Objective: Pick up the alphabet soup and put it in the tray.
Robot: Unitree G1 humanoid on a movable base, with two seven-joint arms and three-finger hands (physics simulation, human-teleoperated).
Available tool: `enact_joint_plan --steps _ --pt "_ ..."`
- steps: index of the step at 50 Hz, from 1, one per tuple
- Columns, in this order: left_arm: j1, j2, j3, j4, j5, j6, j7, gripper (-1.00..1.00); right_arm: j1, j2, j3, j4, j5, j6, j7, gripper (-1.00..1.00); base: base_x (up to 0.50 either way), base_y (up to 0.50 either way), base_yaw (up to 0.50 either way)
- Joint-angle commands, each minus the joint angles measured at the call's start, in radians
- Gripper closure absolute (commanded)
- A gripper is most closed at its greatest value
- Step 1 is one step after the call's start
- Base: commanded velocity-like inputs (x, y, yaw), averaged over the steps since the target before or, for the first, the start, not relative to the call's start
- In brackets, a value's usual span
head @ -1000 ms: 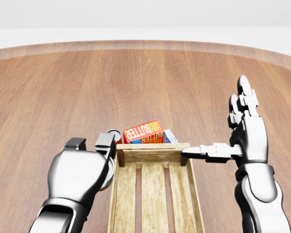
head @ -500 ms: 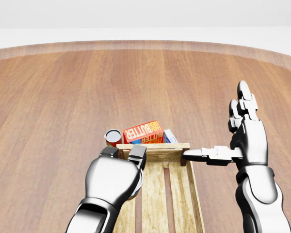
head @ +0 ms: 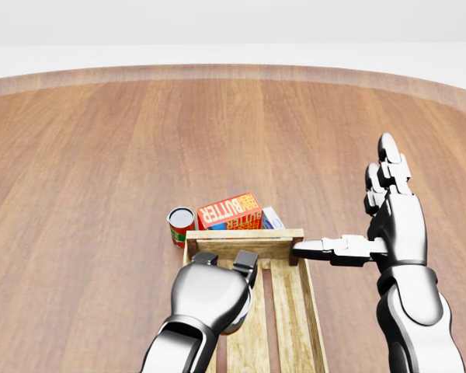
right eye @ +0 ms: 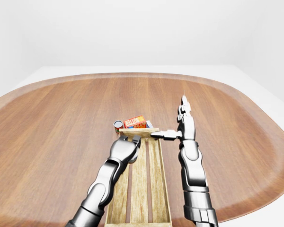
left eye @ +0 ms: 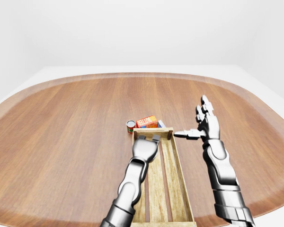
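Observation:
My left hand [head: 225, 260] hangs over the top end of the wooden tray [head: 309, 311], its fingers curled shut. Only a pale round rim [head: 239, 325] of what it holds shows under the palm; it looks like the alphabet soup can. My right hand [head: 343, 198] is open and empty at the tray's top right corner. Its fingers point up and its thumb points left, held in the air.
A red can with a pale lid [head: 180, 225] stands on the wooden table [head: 101, 171] just past the tray's top left corner. An orange butter box [head: 230, 211] and a blue-white box [head: 270, 218] lie against the tray's top rail.
My left hand has moved right, from beside the tray's left rail to over the tray, uncovering the red can. My right hand has barely moved.

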Motion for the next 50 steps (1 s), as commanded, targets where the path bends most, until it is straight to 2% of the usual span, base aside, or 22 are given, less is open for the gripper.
enact_joint_plan --steps 1,9,34,50 --pt "-0.070 -0.021 0.017 0.158 0.015 0.000 0.066 1.00 -0.001 -0.001 -0.001 0.005 0.002 0.000 0.003 -1.00 0.00 0.00 0.00" --pt "-0.167 -0.036 0.055 0.354 -0.041 0.000 0.139 1.00 0.001 -0.002 -0.001 0.002 0.003 0.000 0.006 -1.00 0.00 0.00 0.00" --pt "-0.285 -0.057 0.075 0.632 -0.164 0.000 0.287 1.00 0.013 -0.001 -0.004 -0.005 0.004 0.000 0.011 -1.00 0.00 0.00 0.00" --pt "-0.438 -0.065 0.115 0.940 -0.274 0.000 0.431 1.00 0.013 -0.003 -0.008 -0.008 0.008 0.000 0.011 -1.00 0.00 0.00 0.00"
